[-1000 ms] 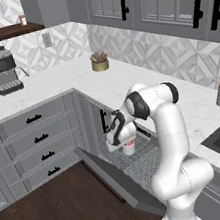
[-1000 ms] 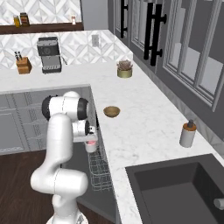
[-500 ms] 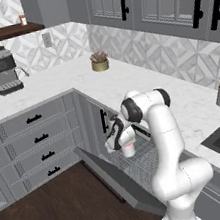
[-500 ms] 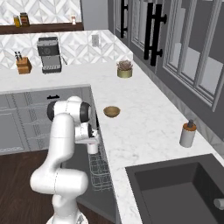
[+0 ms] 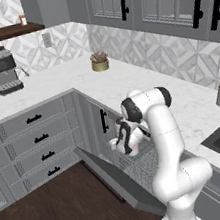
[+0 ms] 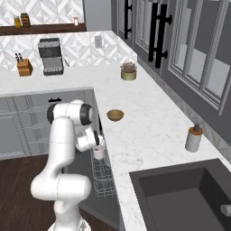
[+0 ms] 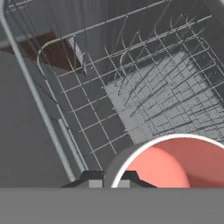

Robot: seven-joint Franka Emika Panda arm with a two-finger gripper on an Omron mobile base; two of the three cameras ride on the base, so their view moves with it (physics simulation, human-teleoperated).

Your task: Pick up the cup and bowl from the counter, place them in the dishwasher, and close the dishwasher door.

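Over the dishwasher (image 5: 141,165) rack, the cup (image 6: 99,152) sits upright, mouth up.

The cup (image 6: 99,151), white outside and salmon-red inside, sits upright over the grey wire rack of the open dishwasher (image 5: 141,165). The dishwasher door (image 5: 113,180) hangs lowered. The golden-brown bowl (image 6: 115,115) rests on the white marble worktop (image 6: 149,135), near its edge.
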